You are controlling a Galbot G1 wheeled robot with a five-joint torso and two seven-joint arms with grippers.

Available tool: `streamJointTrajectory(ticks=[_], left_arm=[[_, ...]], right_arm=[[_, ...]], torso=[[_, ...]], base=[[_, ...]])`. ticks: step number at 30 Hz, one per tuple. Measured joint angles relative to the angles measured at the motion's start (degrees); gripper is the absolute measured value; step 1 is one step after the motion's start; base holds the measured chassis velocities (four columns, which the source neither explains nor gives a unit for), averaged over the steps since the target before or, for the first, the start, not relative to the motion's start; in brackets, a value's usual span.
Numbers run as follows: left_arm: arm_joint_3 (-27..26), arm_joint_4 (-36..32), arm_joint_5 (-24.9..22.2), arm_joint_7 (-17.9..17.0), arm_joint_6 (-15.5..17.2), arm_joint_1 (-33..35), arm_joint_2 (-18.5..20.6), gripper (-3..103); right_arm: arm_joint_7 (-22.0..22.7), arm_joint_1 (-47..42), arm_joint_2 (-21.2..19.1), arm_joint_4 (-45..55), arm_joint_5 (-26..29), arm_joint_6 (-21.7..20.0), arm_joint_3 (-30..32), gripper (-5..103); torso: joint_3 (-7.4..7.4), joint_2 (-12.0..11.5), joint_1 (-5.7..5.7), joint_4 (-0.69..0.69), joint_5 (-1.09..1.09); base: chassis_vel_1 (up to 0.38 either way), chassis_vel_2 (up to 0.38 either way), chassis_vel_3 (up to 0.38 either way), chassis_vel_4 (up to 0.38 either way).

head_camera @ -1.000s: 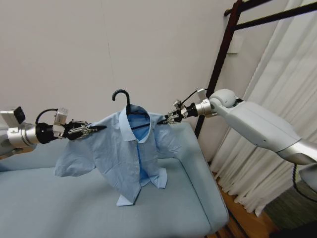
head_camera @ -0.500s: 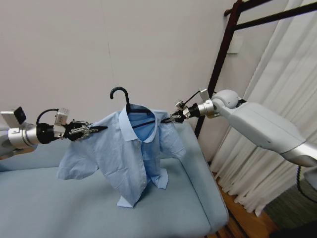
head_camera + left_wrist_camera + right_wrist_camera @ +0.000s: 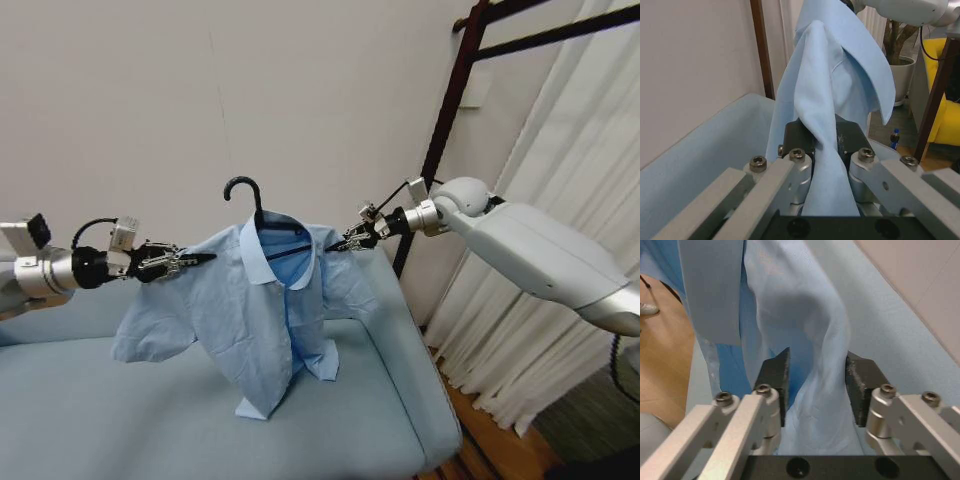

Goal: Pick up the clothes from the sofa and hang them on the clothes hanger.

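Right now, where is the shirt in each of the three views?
Head view: shirt at centre, stretched between left gripper and right gripper, above the sofa.
Left wrist view: shirt in the middle, pinched between the left gripper's pads.
Right wrist view: shirt in the middle, between the right gripper's pads.
Shared landmark: the sofa, behind the shirt in every view.

This looks like a living room in a home. A pale blue upholstered sofa [image 3: 200,420] stands against a plain cream wall [image 3: 150,90]. Long white pleated curtains [image 3: 560,130] hang to the right, and a dark brown wooden frame [image 3: 440,130] rises between sofa and curtains. Brown wood-plank floor [image 3: 490,450] shows by the sofa's right end. Farther off stand a leafy plant in a white pot [image 3: 902,75] and a yellow armchair [image 3: 950,127].
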Motion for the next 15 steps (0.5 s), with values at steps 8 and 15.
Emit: streamJointTrajectory(ticks=[8,15], left_arm=[[0.01,-0.23,-0.02,0.66,-0.1,0.12,-0.21,8],[-0.11,-0.52,-0.07,0.93,-0.11,0.1,-0.13,8]], right_arm=[[-0.08,4.57,0.95,-1.78,1.89,-0.72,-1.89,61],[0.05,6.55,2.48,-1.28,2.84,-1.41,-3.4,83]], torso=[[0.0,0.0,0.0,0.01,-0.01],[0.0,0.0,0.0,0.02,-0.02]], base=[[0.0,0.0,0.0,0.0],[0.0,0.0,0.0,0.0]])
